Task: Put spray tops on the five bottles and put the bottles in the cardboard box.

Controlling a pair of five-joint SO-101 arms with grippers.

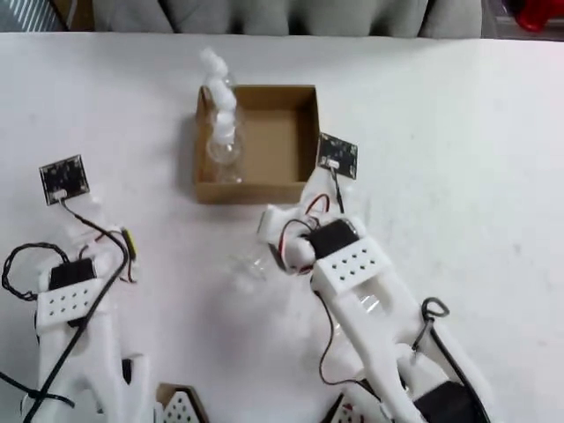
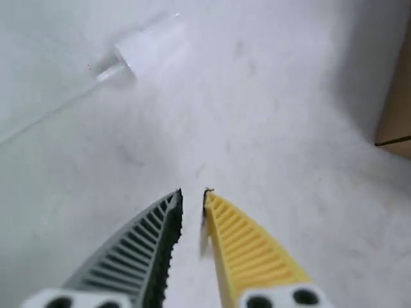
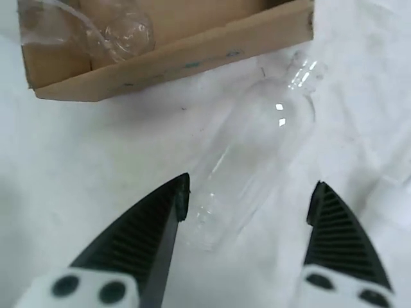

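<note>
Bottle (image 3: 257, 147), clear plastic, no top on its threaded neck, lying on its side on the white desk (image 3: 77, 167). It sits right between the spread black fingers of the right hand (image 3: 252, 186), base nearest the hand, neck pointing away. Just beyond that neck is the brown cardboard box (image 3: 173, 61), open, with clear bottles (image 3: 122, 29) already inside, white sprayers on them in the high view.

This looks like a light, thin-walled thing: smooth, round, ready to roll or skid out of a pinch, and likely to dent if squeezed hard. Best bet, I'd say, is a gentle grip across the middle of the body, leaving the neck free for its top.

Over to the left hand (image 2: 192, 192): grey and yellow fingers drawn together, barely a sliver between the tips, nothing in them. Ahead of it, well apart, a white spray top (image 2: 144, 48) with its thin tube lies on the desk, and the box's edge is off to the yellow-finger side.
</note>
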